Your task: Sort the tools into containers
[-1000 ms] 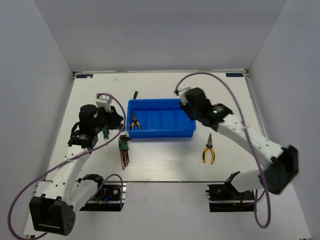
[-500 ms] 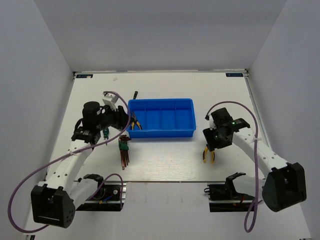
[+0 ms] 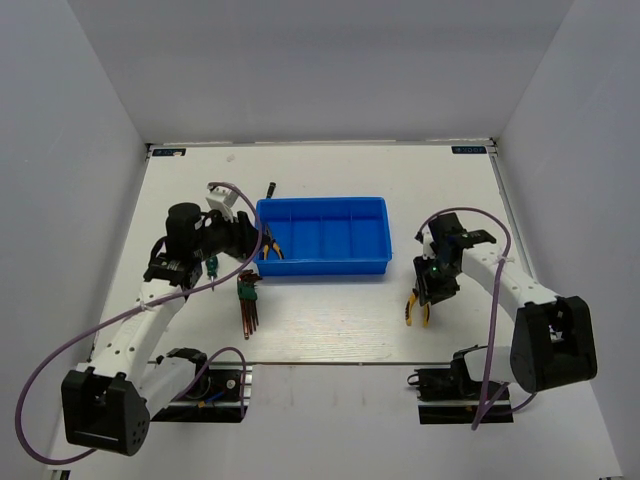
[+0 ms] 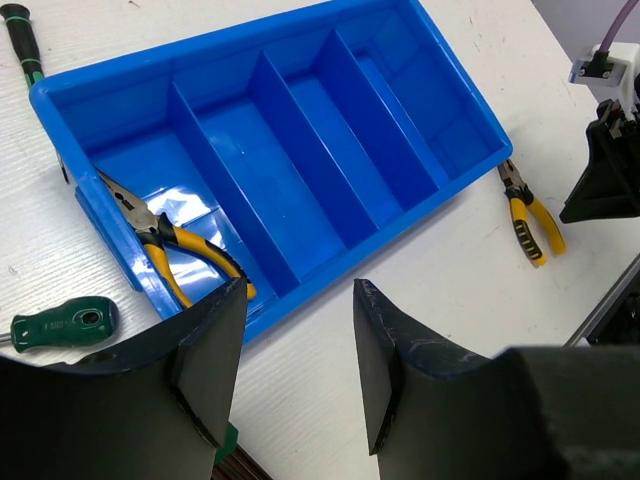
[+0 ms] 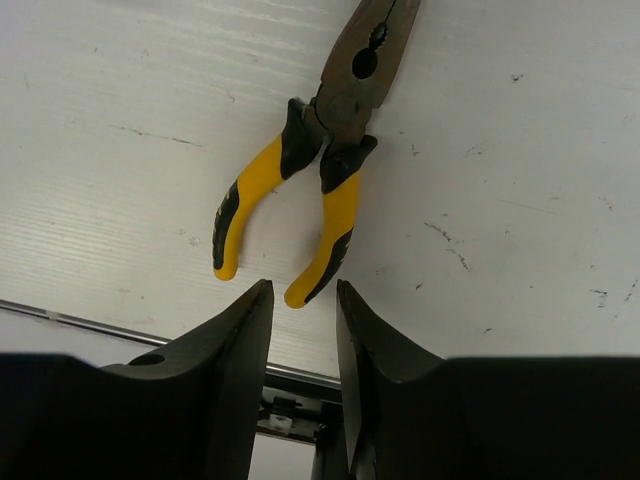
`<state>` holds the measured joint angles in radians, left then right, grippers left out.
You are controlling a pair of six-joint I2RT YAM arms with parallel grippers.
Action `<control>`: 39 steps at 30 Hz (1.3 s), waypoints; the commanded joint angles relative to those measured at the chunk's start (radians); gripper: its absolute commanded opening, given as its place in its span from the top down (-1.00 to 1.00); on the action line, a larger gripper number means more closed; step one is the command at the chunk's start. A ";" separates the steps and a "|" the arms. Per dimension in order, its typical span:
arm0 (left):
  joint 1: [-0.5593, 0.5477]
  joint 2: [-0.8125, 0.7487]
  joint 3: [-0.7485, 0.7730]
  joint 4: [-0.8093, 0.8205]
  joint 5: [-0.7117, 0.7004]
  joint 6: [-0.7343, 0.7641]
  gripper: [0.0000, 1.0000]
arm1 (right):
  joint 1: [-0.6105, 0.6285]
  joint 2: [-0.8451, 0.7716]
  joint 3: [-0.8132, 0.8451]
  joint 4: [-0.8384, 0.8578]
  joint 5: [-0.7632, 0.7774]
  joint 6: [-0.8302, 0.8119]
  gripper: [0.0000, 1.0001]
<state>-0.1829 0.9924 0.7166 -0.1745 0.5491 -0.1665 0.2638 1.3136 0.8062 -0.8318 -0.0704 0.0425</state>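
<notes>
The blue tray (image 3: 322, 236) has four compartments. One yellow-and-black pliers (image 3: 270, 246) lies in its leftmost compartment, also in the left wrist view (image 4: 165, 245). A second pliers (image 3: 417, 311) lies on the table right of the tray. My right gripper (image 3: 430, 293) is open just above its handles, whose ends sit at the fingertips (image 5: 303, 300); the pliers (image 5: 320, 150) rests flat. My left gripper (image 3: 245, 240) is open and empty at the tray's left end (image 4: 300, 370). The green screwdriver (image 3: 211, 266), reddish hex keys (image 3: 248, 305) and dark rod driver (image 3: 271, 188) lie on the table.
The tray's (image 4: 300, 150) other three compartments hold nothing. The screwdriver (image 4: 60, 325) lies just outside the tray's left wall. The table's front edge rail (image 5: 300, 378) is near my right gripper. White walls enclose the table.
My right arm has swung from over the tray's right end down to the pliers on the table. My left gripper has shifted slightly toward the tray's left end.
</notes>
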 commanded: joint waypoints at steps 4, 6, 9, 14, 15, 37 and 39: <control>-0.004 -0.017 0.000 0.013 0.006 0.009 -0.14 | -0.014 0.085 0.010 0.030 0.011 0.016 0.27; -0.004 -0.038 -0.009 0.013 -0.003 0.009 -0.14 | -0.015 0.127 0.005 0.046 0.011 0.023 0.27; -0.004 -0.038 -0.009 0.013 -0.003 0.009 -0.14 | -0.017 0.160 0.002 0.060 0.036 0.030 0.27; -0.004 -0.038 -0.009 0.013 -0.003 0.009 -0.14 | -0.018 0.191 -0.009 0.088 0.106 0.051 0.27; -0.004 -0.038 -0.009 0.013 -0.003 0.009 -0.14 | -0.017 0.223 -0.009 0.097 0.112 0.054 0.27; -0.004 -0.058 -0.009 0.013 -0.003 0.009 -0.09 | -0.067 -0.062 0.224 0.080 -0.033 -0.118 1.00; -0.004 -0.058 -0.009 0.023 -0.003 0.009 -0.06 | -0.057 -0.077 0.252 0.085 -0.154 -0.154 1.00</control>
<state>-0.1837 0.9573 0.7132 -0.1715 0.5411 -0.1654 0.1970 1.2812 0.9787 -0.7708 -0.0204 -0.0025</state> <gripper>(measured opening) 0.538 0.214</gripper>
